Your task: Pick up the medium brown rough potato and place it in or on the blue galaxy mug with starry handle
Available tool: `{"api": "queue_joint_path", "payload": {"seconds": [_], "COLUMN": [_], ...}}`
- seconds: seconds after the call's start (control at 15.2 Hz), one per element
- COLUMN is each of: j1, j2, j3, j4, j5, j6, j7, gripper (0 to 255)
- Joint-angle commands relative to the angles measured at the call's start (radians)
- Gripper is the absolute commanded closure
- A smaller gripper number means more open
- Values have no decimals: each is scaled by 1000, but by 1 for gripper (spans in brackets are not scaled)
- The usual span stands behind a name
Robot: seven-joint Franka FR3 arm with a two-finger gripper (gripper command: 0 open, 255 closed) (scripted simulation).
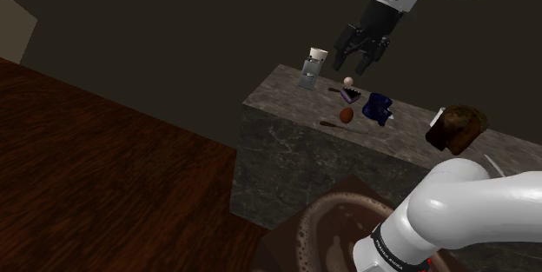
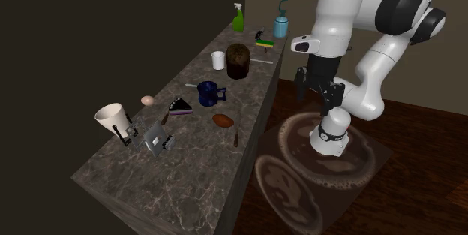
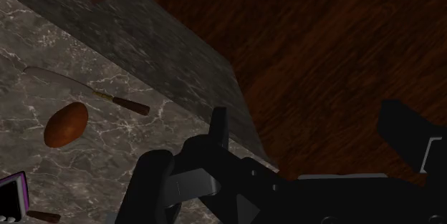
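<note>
Black fingers [image 3: 218, 126] of the tool [image 3: 308, 124] stand well apart with nothing between them; it is open and empty. It hangs out past the worktop's [image 1: 287, 96] long edge on the stand's side, with dark wood floor [image 3: 322, 36] under it rather than stone.

Reaching for the brown potato [image 3: 66, 124] looks to be the step in hand. It lies on the marbled stone a little in from that same long edge, much nearer the end with the white cup. A brown-handled knife [image 3: 107, 98] lies just beside it, on the side toward the edge. The dark blue mug [image 2: 208, 92] stands near the potato but apart from it, slightly further from the edge and toward the end of the worktop that carries the spray bottles.

To do this well, I would carry the tool in over the edge at height first; a low, slanting approach risks clipping the stone lip or sweeping the knife. Once it is above the potato, turn the wrist so the jaws close across the narrow width, not the long axis. Then come straight down with the fingers either side and the knife outside both; the rounded body will probably roll if one finger touches first, so centre before closing. Keep the approach on the side away from the mug, since a nudge could shift or tip it.
</note>
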Motion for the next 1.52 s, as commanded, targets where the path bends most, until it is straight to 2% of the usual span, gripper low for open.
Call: {"api": "queue_joint_path", "payload": {"seconds": [0.0,0.73,1.12,1.45], "j1": [0,-80,-114,-134], "j2": [0,176,319,460], "j3": [0,-158,-249,-325], "j4": [0,-78,-70,-36], "j5": [0,-89,-111,-104], "j6": [0,221,341,434], "j7": [0,-131,-205,-273], "gripper": [0,0,0,0]}}
